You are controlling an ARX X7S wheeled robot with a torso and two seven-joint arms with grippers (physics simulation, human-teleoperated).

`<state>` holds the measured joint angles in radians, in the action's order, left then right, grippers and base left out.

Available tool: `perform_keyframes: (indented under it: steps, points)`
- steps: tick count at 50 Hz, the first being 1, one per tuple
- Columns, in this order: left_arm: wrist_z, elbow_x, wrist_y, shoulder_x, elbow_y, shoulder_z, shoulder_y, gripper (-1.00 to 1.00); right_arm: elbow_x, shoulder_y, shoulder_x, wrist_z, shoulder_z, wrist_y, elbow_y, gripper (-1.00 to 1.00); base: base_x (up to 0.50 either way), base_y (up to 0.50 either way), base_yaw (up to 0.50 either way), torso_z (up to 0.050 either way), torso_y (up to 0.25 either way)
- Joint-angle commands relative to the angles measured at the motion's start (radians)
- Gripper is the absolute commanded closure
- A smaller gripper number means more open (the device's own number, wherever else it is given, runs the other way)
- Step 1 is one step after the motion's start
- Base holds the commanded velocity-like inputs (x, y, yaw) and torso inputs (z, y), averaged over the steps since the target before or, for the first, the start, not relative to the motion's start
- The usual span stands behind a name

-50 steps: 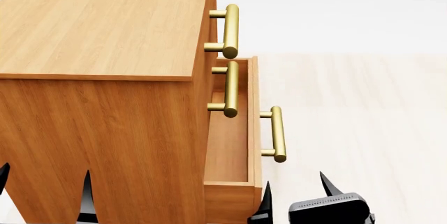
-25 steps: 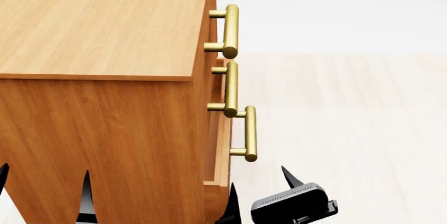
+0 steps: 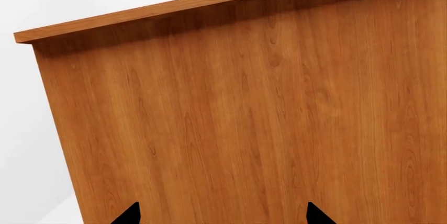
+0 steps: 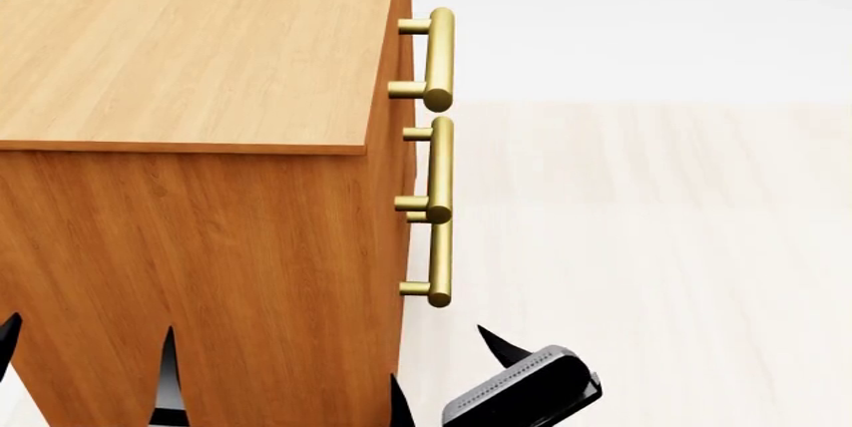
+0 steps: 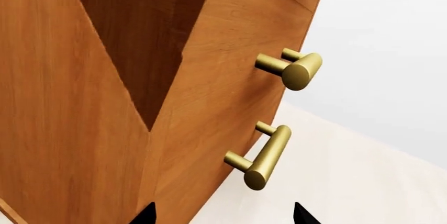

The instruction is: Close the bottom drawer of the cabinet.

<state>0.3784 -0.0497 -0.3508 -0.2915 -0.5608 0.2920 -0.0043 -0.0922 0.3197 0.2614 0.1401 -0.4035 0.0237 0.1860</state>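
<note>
Warm-brown wood-grain bottom drawer [image 4: 410,347] with brass bar handle [image 4: 440,257] sits nearly flush in the tall cabinet [image 4: 200,148]; my open right pincer [image 4: 440,372] beside it should confirm full closure.

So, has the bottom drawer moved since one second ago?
Yes. The bottom drawer slid into the cabinet; its handle now lines up under the two upper handles.
</note>
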Motion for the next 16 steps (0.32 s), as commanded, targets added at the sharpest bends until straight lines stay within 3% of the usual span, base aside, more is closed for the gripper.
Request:
perform_keyframes:
  steps: [1,8,16]
  points:
    - [-0.033,-0.006,0.006,0.017,-0.005,-0.023,0.005,-1.00,-0.067,0.003,-0.008,0.142,-0.030,0.067,-0.115,-1.00,0.00,0.00,0.00,0.000,0.000]
    - [-0.029,-0.008,0.013,0.014,0.001,-0.022,0.006,-1.00,-0.031,0.017,-0.022,0.071,-0.009,0.047,-0.062,-1.00,0.00,0.00,0.00,0.000,0.000]
    - [-0.037,-0.019,0.065,0.001,0.009,-0.037,-0.003,-1.00,0.018,0.037,-0.048,-0.095,0.079,-0.115,0.142,-1.00,0.00,0.00,0.00,0.000,0.000]
